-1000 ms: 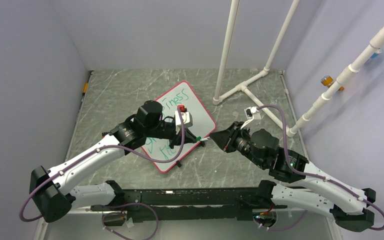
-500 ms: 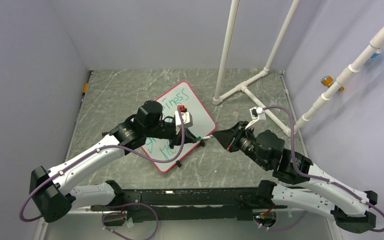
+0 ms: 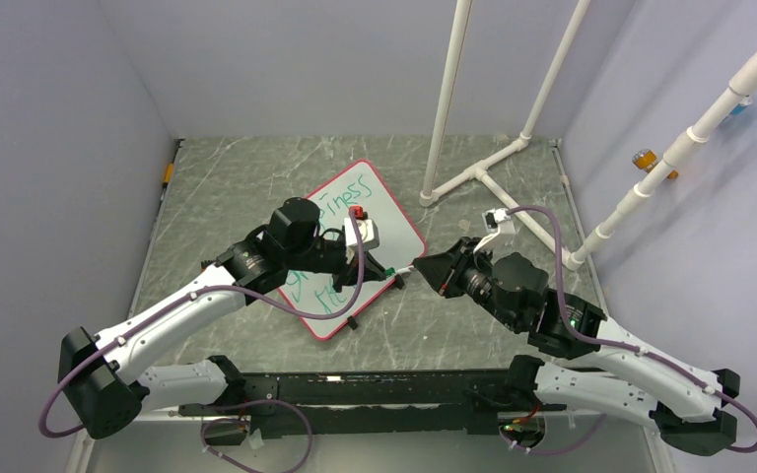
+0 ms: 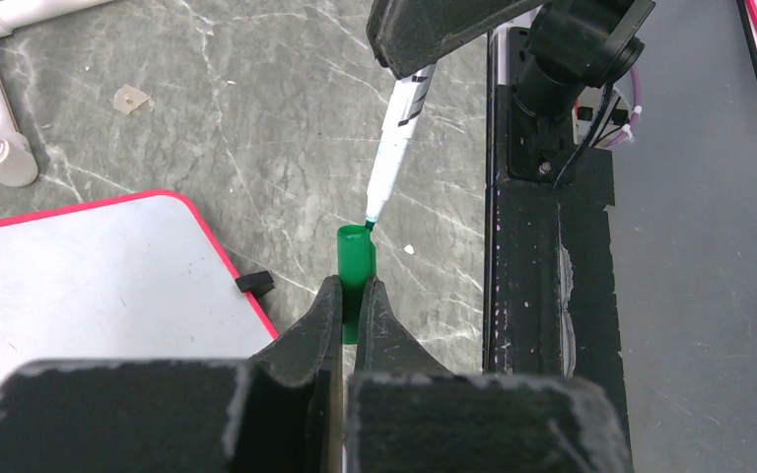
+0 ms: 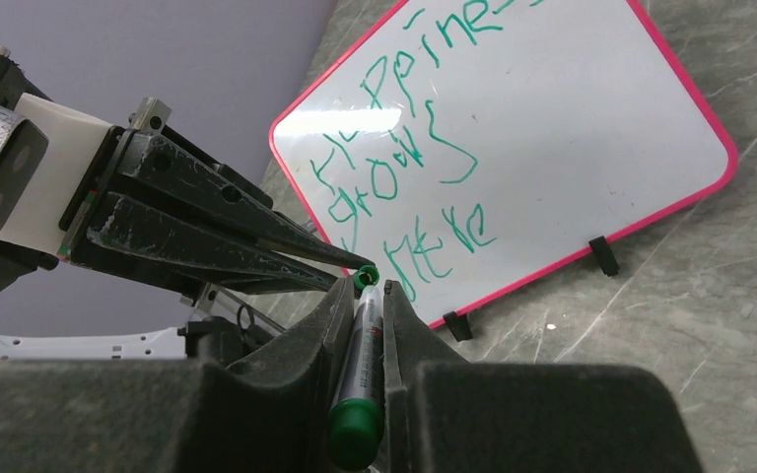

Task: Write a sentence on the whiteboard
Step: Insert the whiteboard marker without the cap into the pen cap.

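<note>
The whiteboard [image 3: 389,222] with its red-pink frame lies tilted mid-table, also in the right wrist view [image 5: 572,138]. The sentence [image 5: 404,168] in green reads roughly "happiness grows here". My left gripper [image 4: 353,296] is shut on the green marker cap [image 4: 356,258], just right of the board's lower corner [image 3: 391,273]. My right gripper [image 5: 365,296] is shut on the grey marker [image 5: 360,370] with a green end. The marker's tip [image 4: 369,223] sits right at the cap's open mouth. In the top view my right gripper [image 3: 434,271] faces the left one, nearly touching.
A white pipe frame [image 3: 483,172] stands at the back right, with a slanted pipe [image 3: 690,138] on the right. A black rail [image 3: 375,389] runs along the near edge. The board's black clip feet [image 5: 604,254] rest on the marble top.
My right gripper drew back to the right half a second ago, then moved left again, bringing the marker tip to the cap. The left arm has stayed still.
</note>
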